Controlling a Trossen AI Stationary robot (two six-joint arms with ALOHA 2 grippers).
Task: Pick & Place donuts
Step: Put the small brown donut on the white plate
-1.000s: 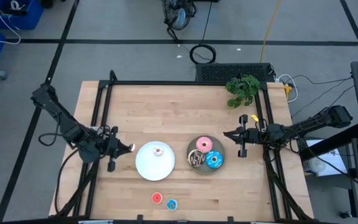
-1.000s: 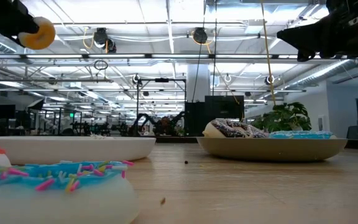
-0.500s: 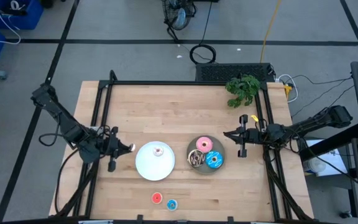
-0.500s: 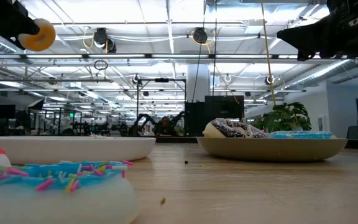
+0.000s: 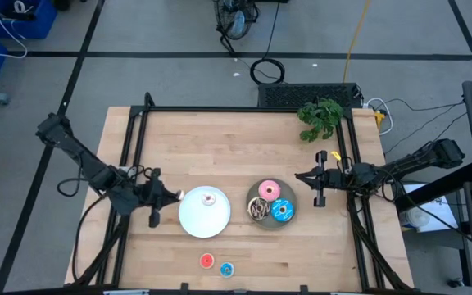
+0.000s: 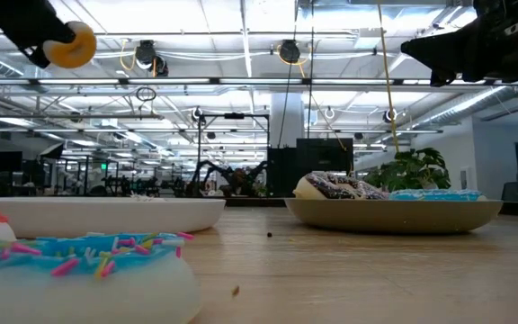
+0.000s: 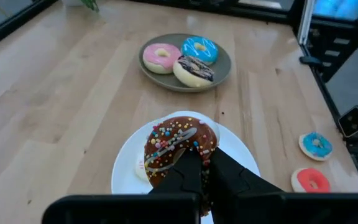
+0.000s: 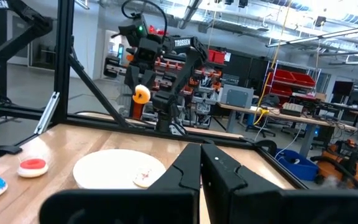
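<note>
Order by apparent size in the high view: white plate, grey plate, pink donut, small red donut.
1. White plate, largest.
2. Grey plate, slightly smaller.
3. Pink donut.
4. Small red donut, smallest.

- Left arm [image 5: 80, 160]: slim, jointed, dark all over, black cable looping alongside.
- Right arm [image 5: 408, 166]: same dark build, ending in two black fingers [image 8: 225, 171] with flat, angular faces.

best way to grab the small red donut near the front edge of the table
The small red donut lies flat on bare wood, with the small blue donut close beside it. Probably best to come straight down from above and pinch across the ring's outer rim, with the fingers lined up away from the blue one so neither touches it.
</note>
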